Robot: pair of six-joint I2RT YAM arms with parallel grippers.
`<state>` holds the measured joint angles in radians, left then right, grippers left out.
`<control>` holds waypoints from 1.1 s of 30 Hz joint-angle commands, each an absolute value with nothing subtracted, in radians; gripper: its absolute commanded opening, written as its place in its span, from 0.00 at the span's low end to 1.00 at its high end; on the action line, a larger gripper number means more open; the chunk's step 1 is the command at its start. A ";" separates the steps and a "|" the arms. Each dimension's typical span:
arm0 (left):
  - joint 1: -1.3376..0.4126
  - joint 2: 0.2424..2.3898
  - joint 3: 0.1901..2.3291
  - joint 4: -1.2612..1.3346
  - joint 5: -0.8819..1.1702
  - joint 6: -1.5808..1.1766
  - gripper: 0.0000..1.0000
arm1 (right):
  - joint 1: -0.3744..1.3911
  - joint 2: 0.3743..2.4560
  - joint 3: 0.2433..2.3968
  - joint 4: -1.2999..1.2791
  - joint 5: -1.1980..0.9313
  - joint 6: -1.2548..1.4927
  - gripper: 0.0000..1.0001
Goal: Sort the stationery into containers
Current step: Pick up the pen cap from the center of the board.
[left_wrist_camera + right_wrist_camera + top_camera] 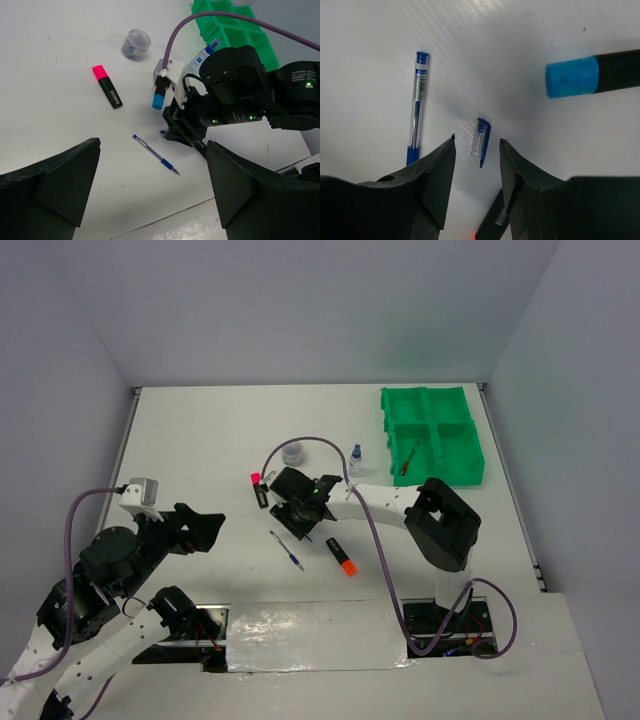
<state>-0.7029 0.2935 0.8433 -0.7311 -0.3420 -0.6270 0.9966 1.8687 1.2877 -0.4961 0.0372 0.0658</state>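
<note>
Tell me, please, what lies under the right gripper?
Beneath the right gripper, a small clear pen cap with a blue clip lies on the table, between the open fingers, untouched. One finger hides most of the orange highlighter.

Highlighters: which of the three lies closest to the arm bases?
The orange-tipped highlighter; the pink-tipped highlighter and blue-tipped highlighter lie farther up the table.
</note>
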 commanded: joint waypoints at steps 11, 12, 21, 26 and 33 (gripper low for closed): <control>-0.706 0.301 0.834 -0.680 -0.328 -0.607 0.99 | 0.999 1.937 1.272 -0.483 0.020 0.081 0.41; -0.706 0.302 0.836 -0.680 -0.328 -0.606 0.99 | 0.999 1.945 1.263 -0.485 0.018 0.084 0.40; -0.706 0.307 0.835 -0.678 -0.327 -0.606 0.99 | 0.999 1.937 1.194 -0.469 0.005 0.100 0.10; -0.706 0.313 0.836 -0.680 -0.328 -0.609 0.99 | 0.991 1.870 1.155 -0.411 -0.029 0.123 0.00; -0.706 0.342 0.833 -0.670 -0.315 -0.600 0.99 | 0.945 1.643 1.026 -0.249 -0.012 0.218 0.00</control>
<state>-0.7029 0.3206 0.8429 -0.7292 -0.3332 -0.6266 0.9577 1.7630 1.0546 -0.3286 -0.0071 0.1520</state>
